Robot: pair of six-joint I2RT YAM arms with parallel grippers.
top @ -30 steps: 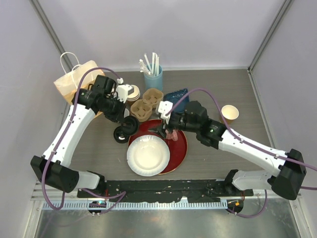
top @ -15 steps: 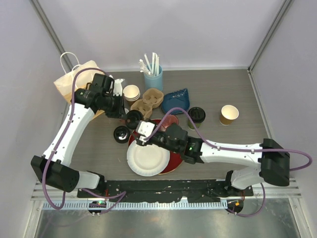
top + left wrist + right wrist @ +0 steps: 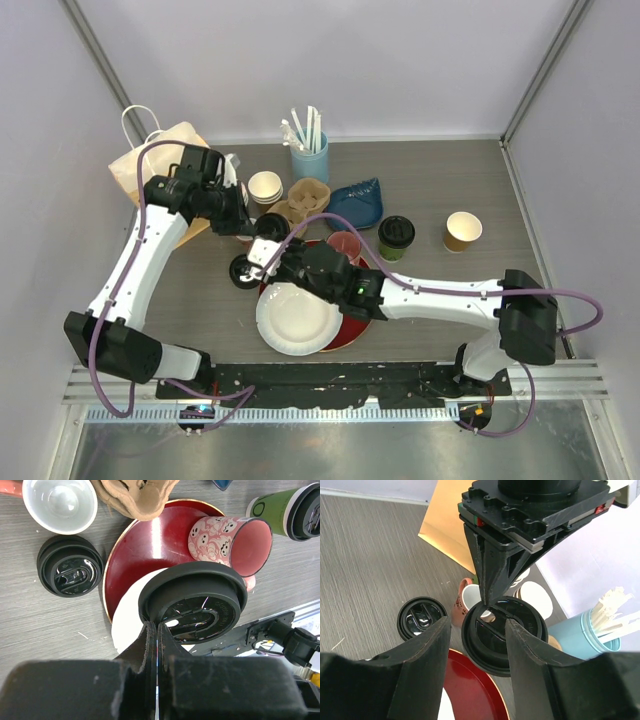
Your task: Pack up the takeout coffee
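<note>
Pinching round black plastic lid (image 3: 192, 605) by rim: left claw (image 3: 156, 628).

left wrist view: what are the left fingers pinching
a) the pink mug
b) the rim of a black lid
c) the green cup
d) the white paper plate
b, the left fingers are shut on the near rim of the black lid; the pink mug and green cup sit apart from them.

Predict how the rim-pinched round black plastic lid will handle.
Left pincer grips only the round black plastic lid at its rim: it may pivot or slip. Nothing hangs beneath. Right pincer is open near it, not steadying it.
</note>
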